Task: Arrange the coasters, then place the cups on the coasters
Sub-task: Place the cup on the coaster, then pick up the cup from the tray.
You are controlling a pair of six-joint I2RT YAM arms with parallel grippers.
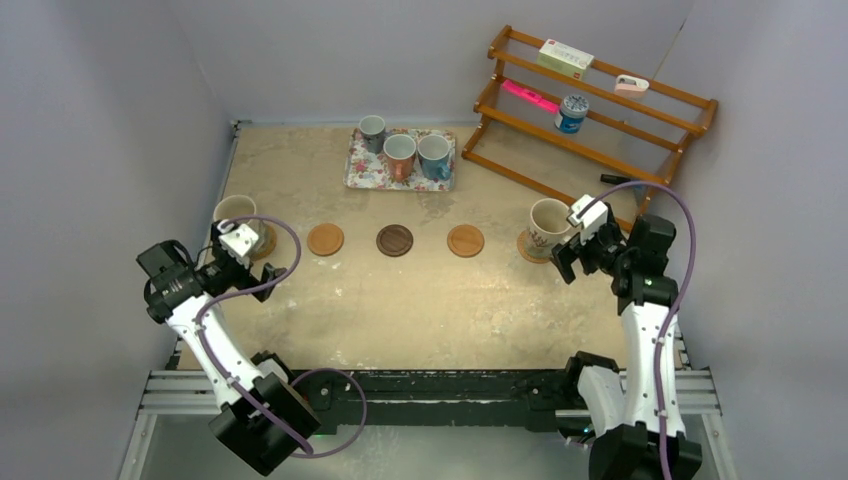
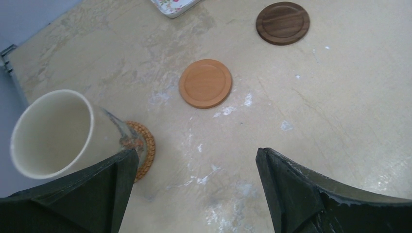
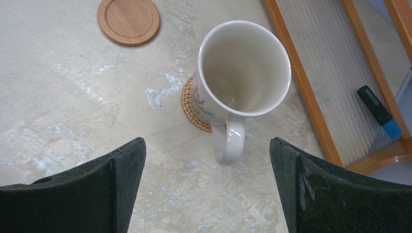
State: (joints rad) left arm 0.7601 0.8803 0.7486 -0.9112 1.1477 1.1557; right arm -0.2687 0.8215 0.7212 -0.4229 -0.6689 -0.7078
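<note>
The left gripper [image 2: 196,162] is held wide open with nothing grasped. Close beside one finger the left cream mug [image 2: 51,133] is seen upright on the left woven coaster [image 2: 145,148]; whether they touch cannot be told. The right gripper [image 3: 208,145] is likewise spread wide and empty, and the right cream mug [image 3: 243,68] is set on the right woven coaster [image 3: 192,109], its handle turned toward the jaws. Between the two mugs, the left tan coaster [image 2: 205,83], the dark brown coaster [image 2: 283,23] and the right tan coaster [image 3: 128,20] are laid bare in a row. Farther back, the grey-blue mug [image 1: 372,128], the reddish-orange mug [image 1: 399,152] and the light blue mug [image 1: 434,152] are kept on the floral tray [image 1: 360,178].
</note>
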